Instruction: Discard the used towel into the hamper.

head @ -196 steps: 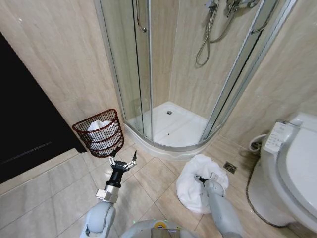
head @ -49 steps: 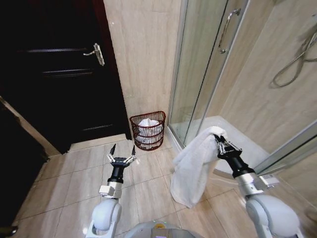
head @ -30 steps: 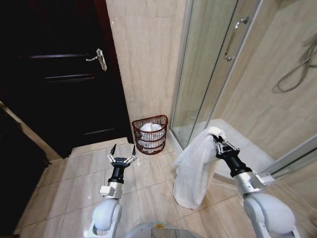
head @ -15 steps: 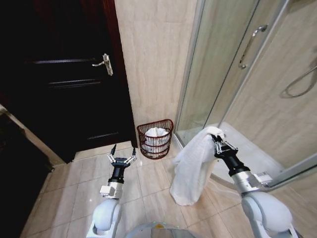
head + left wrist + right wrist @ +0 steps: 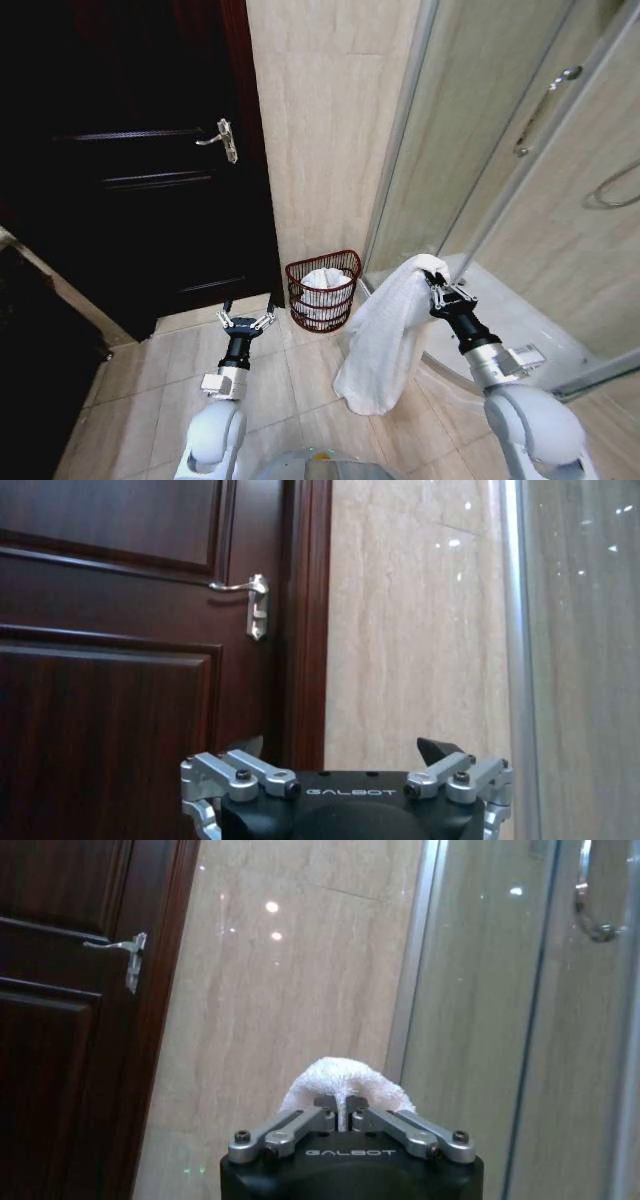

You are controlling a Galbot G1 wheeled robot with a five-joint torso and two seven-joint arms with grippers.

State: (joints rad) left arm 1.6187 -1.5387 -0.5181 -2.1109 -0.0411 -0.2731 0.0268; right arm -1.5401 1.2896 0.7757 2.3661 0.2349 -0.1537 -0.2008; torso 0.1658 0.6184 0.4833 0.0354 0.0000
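I have the white towel point(image 5: 385, 335) pinched in my right gripper point(image 5: 436, 289), its jaws closed on a fold near the top, so the cloth hangs in a long drape beneath it with its lower end above the tiled floor point(image 5: 150, 385). From the right wrist camera the bunched top of the towel point(image 5: 345, 1081) pokes up between the closed fingers point(image 5: 290, 1128).

The hamper point(image 5: 323, 290) stands on the floor against the beige wall point(image 5: 320, 120), between the dark door point(image 5: 130, 170) and the glass shower enclosure point(image 5: 490, 170), with white cloth already inside. It sits just left of the hanging towel.

My left gripper point(image 5: 246, 322) is held low in front of me, jaws spread open and empty, just left of the hamper.
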